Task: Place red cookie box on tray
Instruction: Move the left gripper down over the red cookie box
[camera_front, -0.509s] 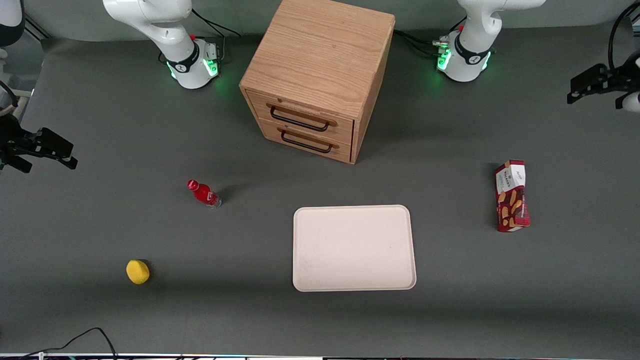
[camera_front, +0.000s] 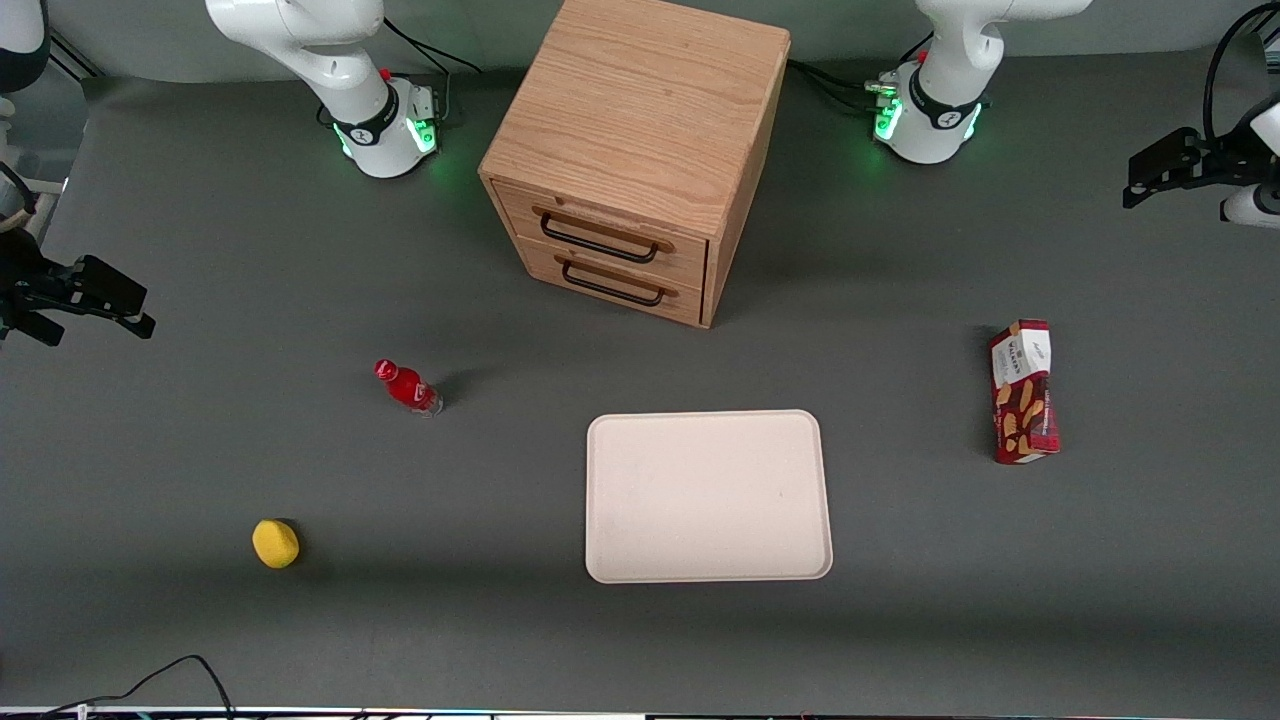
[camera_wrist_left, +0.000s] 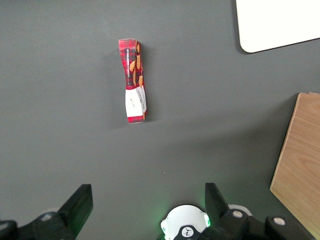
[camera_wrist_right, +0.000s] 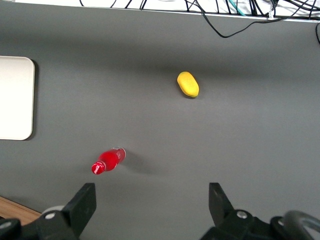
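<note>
Claw (camera_wrist_left: 145, 210) hangs open, empty, above dark grey table (camera_front: 200, 250), well apart from red cookie box (camera_front: 1022, 392).

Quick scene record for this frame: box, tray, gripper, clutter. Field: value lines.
box: red cookie box lying flat on the table, toward the working arm's end, apart from the tray
tray: cream tray, nothing on it, nearer the front camera than the cabinet
gripper: left gripper open, empty, high above the table, not over the box
cabinet: wooden, two drawers, both shut
clutter: red bottle and yellow object, toward the parked arm's end
task status: box not yet grasped
</note>
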